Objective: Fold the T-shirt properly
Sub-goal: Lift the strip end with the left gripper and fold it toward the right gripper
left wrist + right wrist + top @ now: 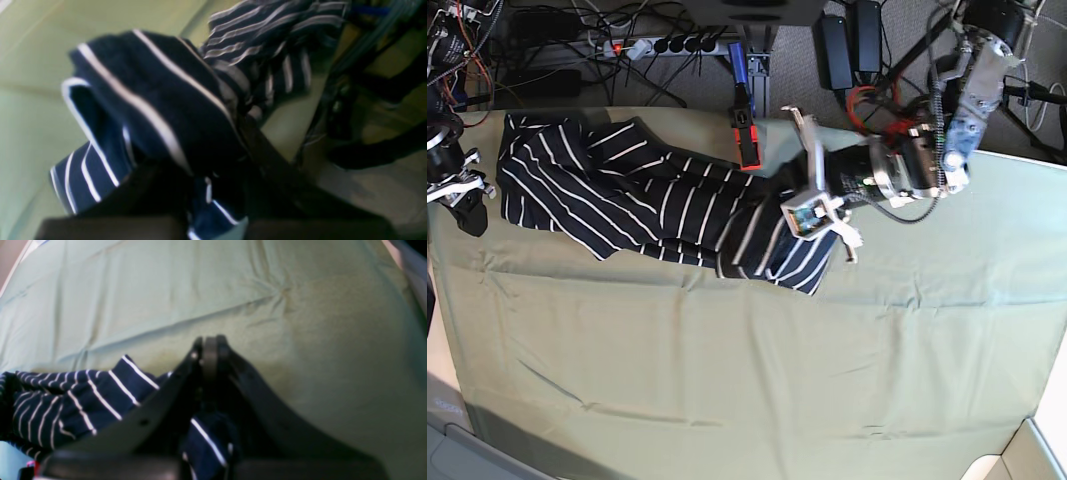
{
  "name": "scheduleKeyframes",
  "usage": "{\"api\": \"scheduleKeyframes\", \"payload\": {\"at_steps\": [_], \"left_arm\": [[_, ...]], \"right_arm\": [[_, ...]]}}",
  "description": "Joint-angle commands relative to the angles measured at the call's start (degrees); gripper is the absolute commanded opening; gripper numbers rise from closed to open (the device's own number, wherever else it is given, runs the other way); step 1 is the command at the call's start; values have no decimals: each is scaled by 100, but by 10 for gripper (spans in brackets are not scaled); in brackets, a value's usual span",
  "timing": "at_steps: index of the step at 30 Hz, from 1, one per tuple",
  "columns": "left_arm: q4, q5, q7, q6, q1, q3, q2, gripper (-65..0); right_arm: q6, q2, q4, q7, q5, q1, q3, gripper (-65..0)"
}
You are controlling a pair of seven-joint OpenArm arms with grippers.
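Note:
The T-shirt point(627, 190), navy with thin white stripes, lies stretched in a long band across the back of the olive-green table cloth point(727, 360). My left gripper point(817, 215) is shut on the shirt's right end, lifted high. In the left wrist view the T-shirt point(160, 86) bunches over my left gripper point(213, 166) and hides its tips. My right gripper point(467, 205) stands at the shirt's left end. In the right wrist view my right gripper point(210, 346) is shut, and the T-shirt point(66, 406) shows on its left and between the fingers lower down.
A power strip point(657, 45) with cables runs behind the table's back edge. A red and black object point(745, 135) lies at the back edge, close to the shirt's middle. The cloth has creases across its front half, and its right edge drops off near the frame's corner.

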Motion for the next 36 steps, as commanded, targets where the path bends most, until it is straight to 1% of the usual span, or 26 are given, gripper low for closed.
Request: {"api": "scheduleKeyframes", "payload": {"at_steps": [1, 6, 8, 12, 13, 16, 17, 18, 20, 23, 28, 33, 36], "left_arm": [[-2, 15, -168, -39, -96, 61, 52, -650], [-857, 354, -225, -39, -492, 332, 586, -650], [-1314, 372, -225, -37, -719, 380, 767, -650], [-1869, 376, -223, -37, -988, 378, 988, -650], [-1912, 343, -223, -37, -999, 387, 999, -600], [-1919, 315, -216, -20, -957, 527, 994, -386], [-1917, 315, -221, 31, -935, 608, 999, -337], [-1917, 299, -223, 151, -922, 721, 999, -313], [-1917, 299, -223, 393, -918, 990, 999, -310], [-1917, 330, -269, 568, -935, 1290, 1099, -310], [-1917, 450, -260, 562, -999, 1309, 1453, -310], [-1912, 407, -234, 562, -1045, 1311, 1665, -311], [-1775, 409, -208, 568, -1047, 1309, 1696, -311]], "right_arm": [[299, 111, 103, 127, 85, 26, 52, -650], [299, 109, 103, 127, 85, 26, 52, -650], [302, 111, 103, 127, 85, 26, 52, -650], [299, 109, 103, 127, 87, 26, 52, -650], [299, 109, 103, 127, 90, 26, 52, -650], [299, 109, 103, 129, 90, 28, 52, -650], [299, 109, 103, 129, 87, 28, 52, -650], [299, 109, 103, 129, 87, 26, 52, -650], [299, 109, 103, 129, 85, 28, 52, -650], [299, 109, 103, 131, 90, 31, 52, -650], [302, 109, 103, 129, 85, 61, 52, -650], [302, 109, 101, 127, 85, 61, 52, -650], [302, 109, 101, 127, 81, 59, 52, -650]]}}
